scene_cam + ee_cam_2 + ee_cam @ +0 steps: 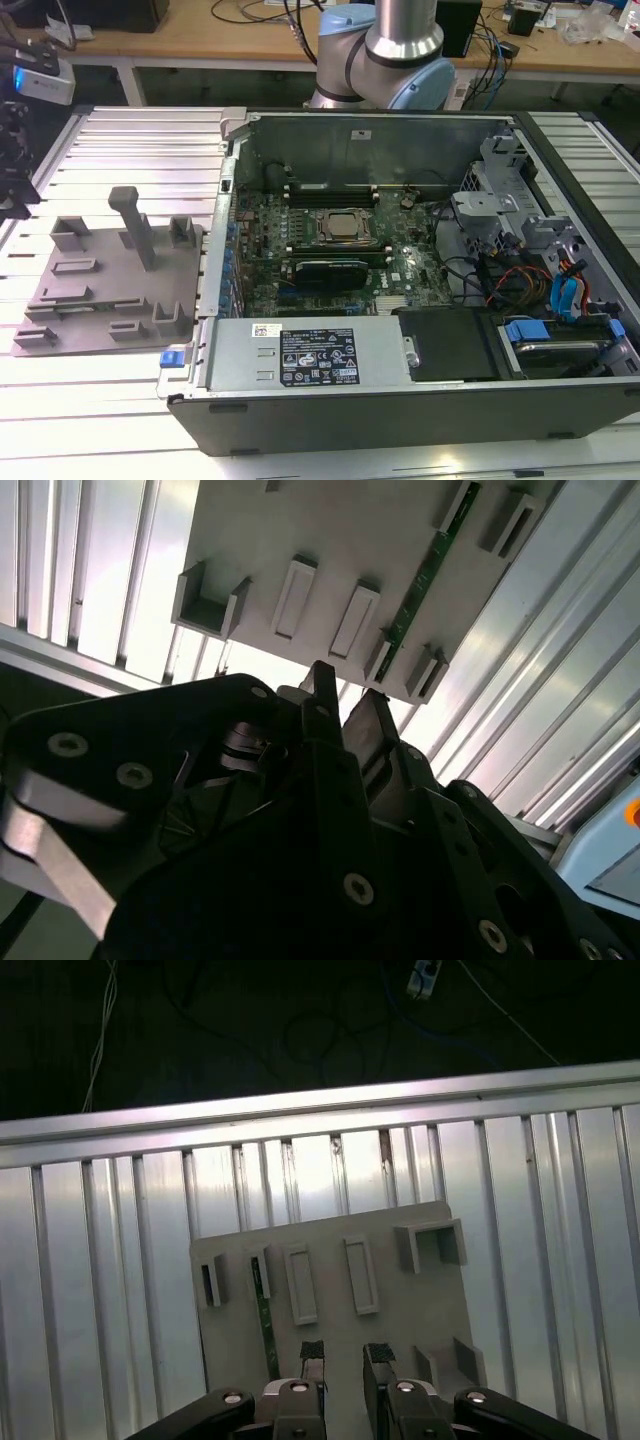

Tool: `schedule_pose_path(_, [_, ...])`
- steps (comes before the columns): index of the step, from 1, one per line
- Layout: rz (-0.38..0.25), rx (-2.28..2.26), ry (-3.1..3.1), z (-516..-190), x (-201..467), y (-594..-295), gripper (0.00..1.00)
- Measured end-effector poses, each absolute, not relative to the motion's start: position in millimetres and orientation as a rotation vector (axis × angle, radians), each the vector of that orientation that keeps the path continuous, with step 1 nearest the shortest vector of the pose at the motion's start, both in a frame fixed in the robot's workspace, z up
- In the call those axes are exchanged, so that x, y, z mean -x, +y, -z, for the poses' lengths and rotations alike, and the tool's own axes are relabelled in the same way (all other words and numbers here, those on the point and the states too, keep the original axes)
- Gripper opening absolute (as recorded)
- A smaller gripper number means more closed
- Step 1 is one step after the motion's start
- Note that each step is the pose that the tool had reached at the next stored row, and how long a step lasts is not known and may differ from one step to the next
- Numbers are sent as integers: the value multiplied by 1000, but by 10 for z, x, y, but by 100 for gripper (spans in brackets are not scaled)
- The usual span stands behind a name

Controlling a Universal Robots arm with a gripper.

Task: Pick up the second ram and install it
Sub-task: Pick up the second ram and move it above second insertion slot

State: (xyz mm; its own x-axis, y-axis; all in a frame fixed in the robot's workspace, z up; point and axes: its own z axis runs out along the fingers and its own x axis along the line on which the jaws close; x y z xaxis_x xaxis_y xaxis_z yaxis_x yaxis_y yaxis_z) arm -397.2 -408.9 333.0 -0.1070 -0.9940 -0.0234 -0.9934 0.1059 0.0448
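The second ram point(265, 1325) is a thin green stick standing on edge in the slotted holders of a grey fixture plate point(330, 1230). In the second wrist view, the ram point(425, 575) runs between two small grey brackets. My gripper point(345, 1355) hovers above the plate, just beside the stick and apart from it. Its two dark fingers point(312, 1352) stand a small gap apart with nothing between them. In the second wrist view my gripper point(345, 695) is open over the plate's near edge.
The fixture plate point(100, 270) lies on the ribbed aluminium table at the exterior view's left, with an upright post point(135, 225). The open computer case point(400, 280) fills the middle, with the CPU socket point(345, 225) between memory slots. The arm's base point(385, 50) stands behind the case.
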Motion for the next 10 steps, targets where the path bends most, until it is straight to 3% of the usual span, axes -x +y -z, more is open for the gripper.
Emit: schedule_pose_path(10, [77, -2091, -2327, -3169, 3972, -4089, 28])
